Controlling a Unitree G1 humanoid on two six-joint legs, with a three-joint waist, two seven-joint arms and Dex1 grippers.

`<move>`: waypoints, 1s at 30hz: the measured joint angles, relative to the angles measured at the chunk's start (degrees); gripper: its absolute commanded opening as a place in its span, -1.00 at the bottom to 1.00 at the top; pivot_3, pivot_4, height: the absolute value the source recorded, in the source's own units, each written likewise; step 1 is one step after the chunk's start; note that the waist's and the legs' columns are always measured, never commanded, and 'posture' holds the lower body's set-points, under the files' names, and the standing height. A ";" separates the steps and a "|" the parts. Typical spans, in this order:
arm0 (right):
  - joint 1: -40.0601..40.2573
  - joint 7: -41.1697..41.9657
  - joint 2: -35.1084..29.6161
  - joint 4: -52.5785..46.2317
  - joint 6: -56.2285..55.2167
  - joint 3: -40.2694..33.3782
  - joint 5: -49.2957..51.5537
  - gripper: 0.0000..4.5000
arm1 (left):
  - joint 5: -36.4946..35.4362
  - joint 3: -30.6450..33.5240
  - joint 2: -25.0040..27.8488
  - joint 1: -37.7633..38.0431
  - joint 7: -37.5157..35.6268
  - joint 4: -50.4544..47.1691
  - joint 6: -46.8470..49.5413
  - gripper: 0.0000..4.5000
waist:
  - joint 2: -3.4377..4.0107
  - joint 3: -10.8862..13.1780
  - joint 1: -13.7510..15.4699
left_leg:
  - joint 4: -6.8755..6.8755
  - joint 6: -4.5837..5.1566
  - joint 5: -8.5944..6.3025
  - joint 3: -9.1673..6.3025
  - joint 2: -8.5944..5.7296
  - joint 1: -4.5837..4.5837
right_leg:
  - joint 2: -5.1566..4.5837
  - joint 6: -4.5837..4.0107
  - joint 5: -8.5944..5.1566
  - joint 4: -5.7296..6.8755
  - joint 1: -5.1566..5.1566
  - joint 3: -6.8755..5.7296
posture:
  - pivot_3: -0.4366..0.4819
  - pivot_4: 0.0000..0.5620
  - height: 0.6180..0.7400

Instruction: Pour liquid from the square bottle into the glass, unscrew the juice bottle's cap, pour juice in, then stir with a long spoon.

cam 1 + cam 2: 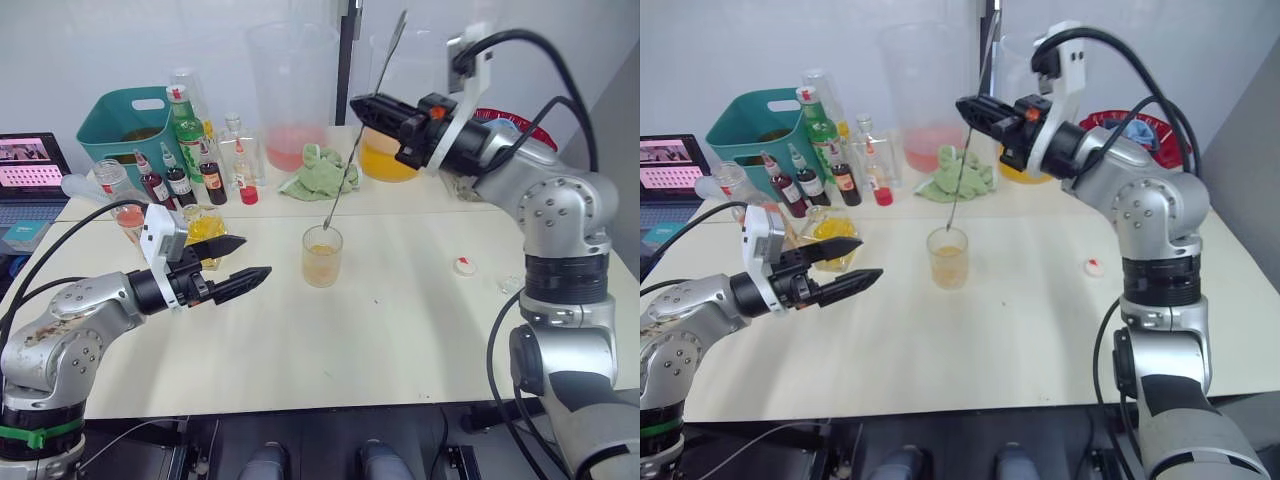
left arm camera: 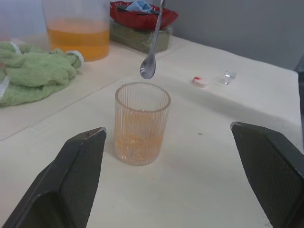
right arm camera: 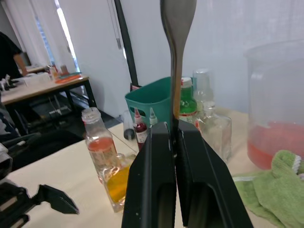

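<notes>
Take the glass [image 1: 322, 256] as your landmark: it stands upright on the table [image 1: 400, 330], part-filled with pale orange liquid. Your long spoon [image 1: 360, 140] hangs above it with its long axis steeply tilted, handle up and leaning toward the far side and the right arm, bowl pointing down. The bowl sits just above the glass rim, not yet in the liquid; in the left wrist view you can see clear air between bowl and rim.

Your right gripper [image 1: 362, 108] is pinched tight on the spoon's shaft, both fingers pressed together around it. That arm reaches in from the right of the glass, elbow bent, forearm roughly level and raised well above the tabletop, fingers pointing toward the robot's left.

Your left gripper [image 1: 245, 258] hovers low to the left of the glass, fingers spread wide and aimed at it, holding nothing. The forearm lies nearly level, close over the table.

Left of the glass, behind the left gripper, stands the square bottle [image 1: 205, 228] with yellow contents. The juice bottle [image 3: 98, 147] stands just beside it, uncapped. The cap [image 1: 463, 265] lies on the table to the right of the glass, well apart from it.
</notes>
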 measured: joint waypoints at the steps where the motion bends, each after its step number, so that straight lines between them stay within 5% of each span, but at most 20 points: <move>1: 0.13 0.54 0.13 0.41 -0.41 0.61 -1.20 -1.00 | 0.34 -0.12 0.00 0.62 -0.08 -0.03 -0.14 0.97 | 0.00 0.00 0.03 | 0.00 0.00 0.00 -0.01 0.00 0.00 | 0.00 0.00 0.00 0.00 0.00 0.00 | -0.05 -0.47 1.00; 16: 2.97 8.72 3.59 2.59 -10.15 9.56 -19.91 -1.00 | 3.21 -1.66 -0.13 4.11 3.00 -2.04 -2.07 0.97 | 0.00 0.00 0.09 | 0.00 -0.01 0.00 -0.03 0.00 0.00 | -0.02 -0.01 0.01 0.02 -0.02 0.00 | -0.05 -0.47 1.00; 30: 5.40 14.48 11.98 4.96 -22.03 10.96 -24.90 -1.00 | 3.24 -2.50 -1.07 6.28 6.45 -4.49 -2.11 0.97 | 0.00 0.00 0.07 | 0.00 -0.02 -0.01 -0.04 0.01 0.00 | -0.02 -0.04 0.02 0.12 -0.09 0.00 | -0.05 -0.47 1.00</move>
